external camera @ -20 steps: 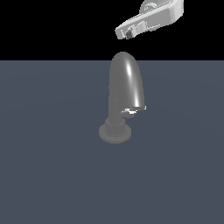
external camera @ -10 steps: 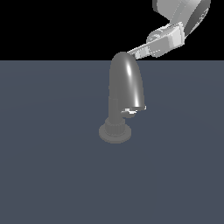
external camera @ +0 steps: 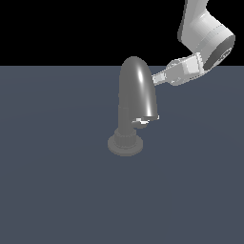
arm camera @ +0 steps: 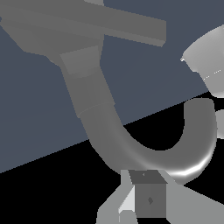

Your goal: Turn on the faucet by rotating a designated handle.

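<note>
— Faucet [external camera: 137, 90] position first: where does it stand?

— Upright on the flat slate-grey desk [external camera: 57, 190], a little above the middle of the exterior view. Its round ribbed base flange [external camera: 125, 143] sits flat on the surface, a narrow column rises from it, and the thick glossy spout arches over and comes down toward the exterior view's right.

— And the handle [external camera: 143, 122]?

— A short grey stub with whitish specks, jutting sideways from the column just under the spout's mouth, on the exterior view's right side of the column. Nothing is touching it.

— Where is the gripper [external camera: 155, 79]?

— High up, at the exterior view's right of the arch. The white arm [external camera: 205, 33] comes in from the upper right corner and the hand slopes down toward the spout, its tip right at the upper curve of the arch. In the exterior view the tip meets the spout's outline; whether it truly touches I cannot tell.

— Does the wrist view help?

— It shows the faucet [arm camera: 109, 127] close, the curved spout sweeping across the frame, with the gripper's [arm camera: 144, 197] fingers right beside the bend.

— Jaws released or clenched?

— I cannot tell; the gap between them is not clear in either view. They grasp nothing that I can see, and they are well above the handle.
</note>
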Controlling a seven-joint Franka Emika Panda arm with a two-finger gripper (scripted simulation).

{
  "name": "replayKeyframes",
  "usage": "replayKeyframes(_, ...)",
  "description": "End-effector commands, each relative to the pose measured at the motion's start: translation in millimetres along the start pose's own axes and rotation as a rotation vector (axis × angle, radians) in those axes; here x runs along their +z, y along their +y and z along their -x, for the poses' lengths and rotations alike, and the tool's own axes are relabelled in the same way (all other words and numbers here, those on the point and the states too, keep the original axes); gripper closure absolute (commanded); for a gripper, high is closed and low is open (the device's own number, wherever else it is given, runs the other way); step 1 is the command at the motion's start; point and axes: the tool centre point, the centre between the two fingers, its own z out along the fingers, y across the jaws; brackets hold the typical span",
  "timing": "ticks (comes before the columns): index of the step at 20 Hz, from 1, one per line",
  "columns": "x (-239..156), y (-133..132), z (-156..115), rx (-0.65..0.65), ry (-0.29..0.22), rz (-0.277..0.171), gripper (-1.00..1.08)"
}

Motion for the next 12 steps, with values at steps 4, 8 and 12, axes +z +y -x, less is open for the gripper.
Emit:
replayKeyframes(4,2.9,-4.7,-33.4,0.098,-0.116,-0.041,1.08)
replayKeyframes(8,6.7,-5.7,-52.8,0.154,-0.183,-0.066,1.08)
replayKeyframes(12,9.7,-5.7,-63.5,0.185,-0.220,-0.079,1.08)
